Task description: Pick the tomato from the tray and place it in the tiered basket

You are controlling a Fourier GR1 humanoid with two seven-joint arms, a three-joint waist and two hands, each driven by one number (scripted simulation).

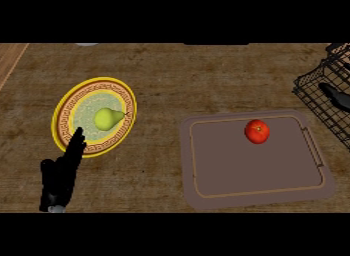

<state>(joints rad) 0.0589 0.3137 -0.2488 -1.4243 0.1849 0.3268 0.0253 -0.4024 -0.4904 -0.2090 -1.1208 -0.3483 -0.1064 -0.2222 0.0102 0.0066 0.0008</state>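
A red tomato (257, 131) lies on the upper right part of a brown tray (207, 197) on the counter. The black wire tiered basket (311, 92) stands at the right edge, just right of the tray's far corner. My right hand (345, 101) shows at the right edge in front of the basket, fingers straight and holding nothing, to the right of and a little above the tomato. At the lower left my left hand (60, 175) rests open, its fingertips pointing up over a plate's rim, far from the tomato.
A yellow-rimmed plate (63, 107) with a green pear (108, 118) sits at the left. A lighter wooden strip (1, 65) runs along the far left edge. Bare counter lies between plate and tray.
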